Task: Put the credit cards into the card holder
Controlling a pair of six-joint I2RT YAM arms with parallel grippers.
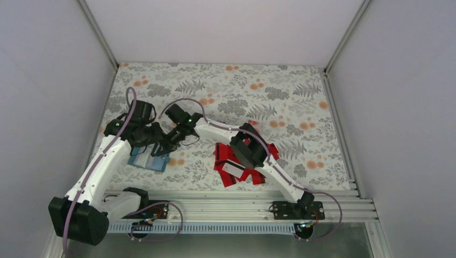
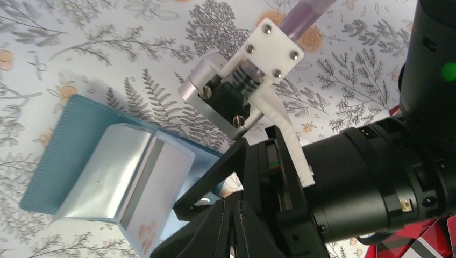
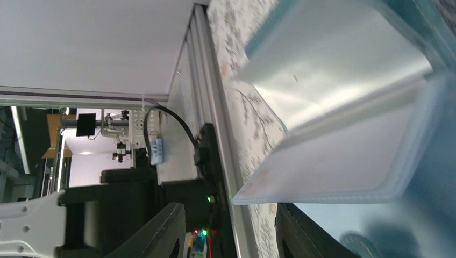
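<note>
Light and floppy, the card holder [image 1: 146, 161] is lying open at the bench's [image 1: 279, 107] eight o'clock — left hand [image 2: 234, 212] pressed together by its edge, right hand [image 3: 228, 226] standing part-spread before its slick clear pocket [image 2: 134, 161] — while the thin, stiff credit cards [image 1: 220, 161] at six o'clock are wanting an edge pinch.

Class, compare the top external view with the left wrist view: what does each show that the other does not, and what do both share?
Only the top external view shows the silver metal rail along the near edge and the white booth walls. Only the left wrist view shows the clear plastic pockets lifted open, and the white square screwed block on the right arm's wrist. Both show the teal-blue rectangular folding card holder, the thin red rectangular credit cards and the floral-print tablecloth.
</note>
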